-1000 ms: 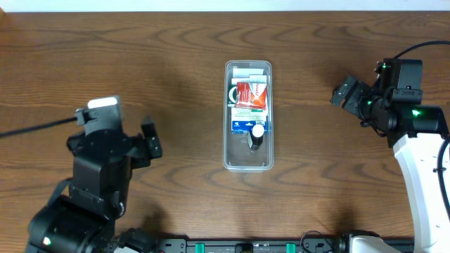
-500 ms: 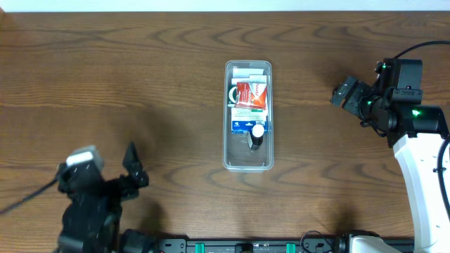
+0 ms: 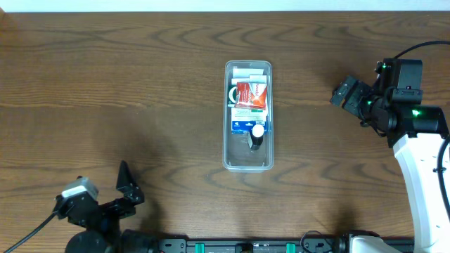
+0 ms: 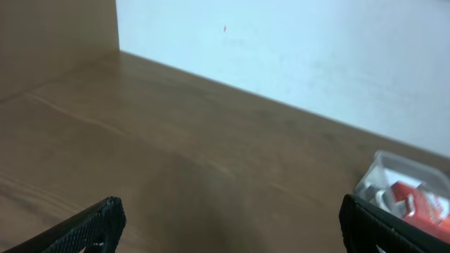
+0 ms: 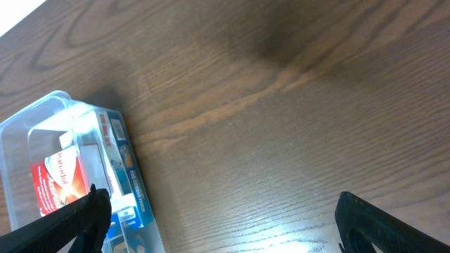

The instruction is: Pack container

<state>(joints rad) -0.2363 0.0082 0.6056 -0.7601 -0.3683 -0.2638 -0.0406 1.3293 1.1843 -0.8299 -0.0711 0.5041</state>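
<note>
The container (image 3: 247,160), a long clear plastic bin, stands in the middle of the table. It holds a red packet (image 3: 251,93), a blue-and-white carton (image 3: 243,125), a small dark bottle with a white cap (image 3: 257,135) and white items at its far end. My left gripper (image 3: 126,188) is open and empty at the front left edge, far from the bin; the left wrist view shows the bin (image 4: 394,169) at its right edge. My right gripper (image 3: 346,93) is open and empty to the right of the bin, which shows in the right wrist view (image 5: 28,126).
The wooden table (image 3: 140,84) carries nothing else. A white wall (image 4: 295,49) stands behind its far edge. The right arm's white link (image 3: 422,169) runs along the right side.
My left arm has pulled back toward the front left edge, its gripper open and empty. The right arm and the bin have not moved.
</note>
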